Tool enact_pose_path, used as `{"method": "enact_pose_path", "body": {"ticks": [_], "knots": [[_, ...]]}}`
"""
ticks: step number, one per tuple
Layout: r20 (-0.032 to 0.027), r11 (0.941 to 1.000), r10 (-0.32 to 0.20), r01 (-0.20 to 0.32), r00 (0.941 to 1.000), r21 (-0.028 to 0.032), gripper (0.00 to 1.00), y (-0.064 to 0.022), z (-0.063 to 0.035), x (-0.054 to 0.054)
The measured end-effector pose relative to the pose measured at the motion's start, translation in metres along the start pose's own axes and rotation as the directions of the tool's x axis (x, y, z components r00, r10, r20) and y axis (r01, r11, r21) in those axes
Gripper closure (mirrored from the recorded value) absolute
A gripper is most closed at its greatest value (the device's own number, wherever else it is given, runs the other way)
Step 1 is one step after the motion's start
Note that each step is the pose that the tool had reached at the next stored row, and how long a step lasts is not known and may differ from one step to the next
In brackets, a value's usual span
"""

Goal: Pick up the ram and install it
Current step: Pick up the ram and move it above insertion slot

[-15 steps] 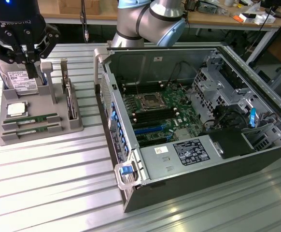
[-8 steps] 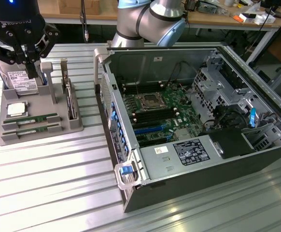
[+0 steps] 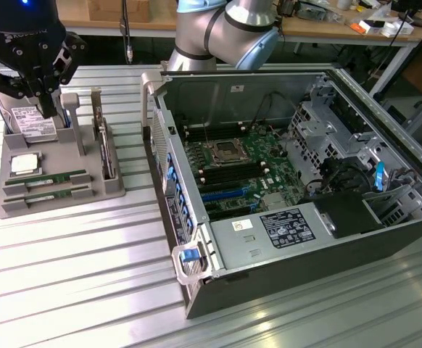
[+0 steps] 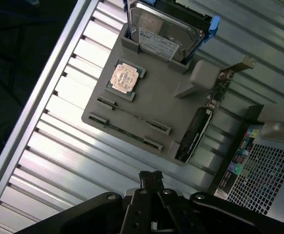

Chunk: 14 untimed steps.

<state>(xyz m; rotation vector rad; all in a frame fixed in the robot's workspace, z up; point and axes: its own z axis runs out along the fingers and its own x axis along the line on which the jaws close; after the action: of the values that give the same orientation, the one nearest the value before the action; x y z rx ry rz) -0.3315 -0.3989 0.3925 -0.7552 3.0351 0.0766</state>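
Ram (image 3: 51,177) in tray (image 3: 60,156) – case (image 3: 196,293) beside

Bright light from above is glaring off the ribbed silver metal table (image 3: 73,246), whitening the slats beside the flat grey plastic parts tray (image 3: 113,190) in the exterior view. The open dark-grey computer case (image 3: 283,290) is shading its own interior. In the wrist view, the black gripper (image 4: 151,176) is sitting in deep shadow against flaring slats.
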Motion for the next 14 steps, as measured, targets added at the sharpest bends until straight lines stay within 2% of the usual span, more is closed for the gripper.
{"method": "enact_pose_path", "body": {"ticks": [4,6,7,14], "knots": [[-0.0031,0.9975,-0.071,0.071,0.9975,-0.0018,0.90,0.0000,0.0000,0.0000],[-0.0047,0.9940,-0.109,0.109,0.9940,-0.0029,0.90,0.0000,0.0000,0.0000],[-0.0074,0.9844,-0.176,0.176,0.9844,-0.0049,0.90,0.0000,0.0000,0.0000],[-0.0115,0.9596,-0.281,0.281,0.9595,-0.0087,0.90,0.0000,0.0000,0.0000]]}}
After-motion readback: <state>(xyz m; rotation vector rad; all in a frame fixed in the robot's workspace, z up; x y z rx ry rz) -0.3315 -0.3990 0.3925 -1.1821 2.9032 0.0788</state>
